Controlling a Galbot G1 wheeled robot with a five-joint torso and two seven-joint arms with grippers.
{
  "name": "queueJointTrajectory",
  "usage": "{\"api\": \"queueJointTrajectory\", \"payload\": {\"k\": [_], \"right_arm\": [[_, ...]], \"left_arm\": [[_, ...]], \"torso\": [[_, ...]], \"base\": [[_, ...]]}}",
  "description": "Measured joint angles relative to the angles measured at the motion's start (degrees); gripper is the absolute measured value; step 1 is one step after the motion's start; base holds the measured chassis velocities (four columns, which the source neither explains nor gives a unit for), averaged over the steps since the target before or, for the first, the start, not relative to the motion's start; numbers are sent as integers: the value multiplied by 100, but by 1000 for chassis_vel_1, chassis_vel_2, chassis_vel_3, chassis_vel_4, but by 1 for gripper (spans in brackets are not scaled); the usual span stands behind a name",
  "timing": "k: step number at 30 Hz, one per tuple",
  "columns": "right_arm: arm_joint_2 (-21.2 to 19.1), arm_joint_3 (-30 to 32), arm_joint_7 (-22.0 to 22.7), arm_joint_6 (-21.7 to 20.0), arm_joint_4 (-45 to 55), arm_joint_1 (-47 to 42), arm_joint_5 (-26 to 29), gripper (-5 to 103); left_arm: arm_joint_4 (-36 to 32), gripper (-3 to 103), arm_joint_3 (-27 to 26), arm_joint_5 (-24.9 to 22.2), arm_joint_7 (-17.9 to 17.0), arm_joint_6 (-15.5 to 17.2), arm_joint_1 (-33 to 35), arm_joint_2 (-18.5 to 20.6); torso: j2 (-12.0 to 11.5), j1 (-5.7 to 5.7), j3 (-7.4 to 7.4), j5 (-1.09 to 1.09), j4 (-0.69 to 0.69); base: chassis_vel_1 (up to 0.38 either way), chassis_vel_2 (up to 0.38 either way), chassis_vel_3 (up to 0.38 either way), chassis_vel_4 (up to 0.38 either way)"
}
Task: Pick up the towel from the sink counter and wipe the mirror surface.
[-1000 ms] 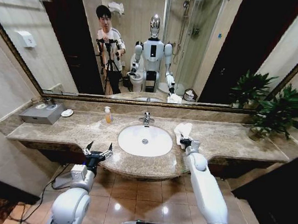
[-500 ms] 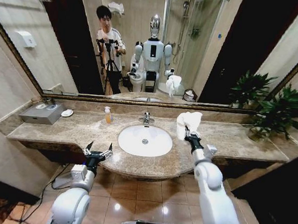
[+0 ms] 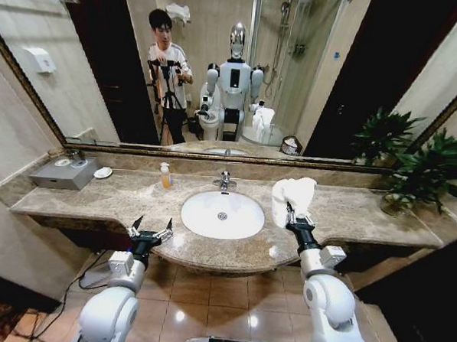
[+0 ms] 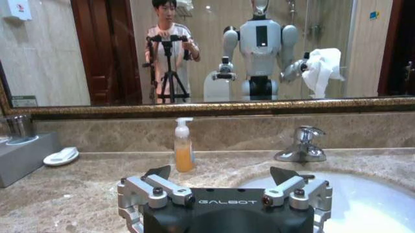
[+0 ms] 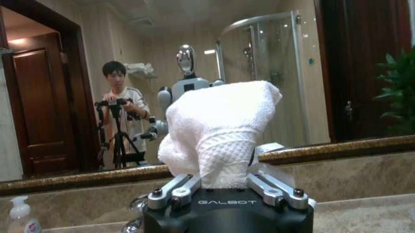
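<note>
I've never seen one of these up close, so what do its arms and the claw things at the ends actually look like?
Both arms are smooth glossy white shells with rounded joints. Each ends in a black wrist block marked GALBOT in pale letters. The left gripper and right gripper have silver metal fingers with round bolts; the left's fingertips are dark and pointed. A small grey box sits beside each wrist.

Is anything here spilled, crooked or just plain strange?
Nothing looks spilled or broken. The one unusual sight is the small rumpled white towel, pinched in the right claw and held up off the beige marble sink counter. The left claw sits open at the counter's front edge.
</note>
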Motion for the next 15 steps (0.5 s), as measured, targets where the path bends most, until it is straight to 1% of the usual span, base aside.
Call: {"api": "queueJointTrajectory", "payload": {"k": [7,15], "right_arm": [[19,-102,-13,6,6,1,-71,10],[27,-250,-5,-28,-20,117,-163,10]], "left_arm": [[0,100,0,0,0,0,0,0],[0,100,0,0,0,0,0,0]], "torso": [[0,0,0,1,0],[-1,1,1,1,0]], "base": [[0,0,0,0],[-69,82,80,-81]]}}
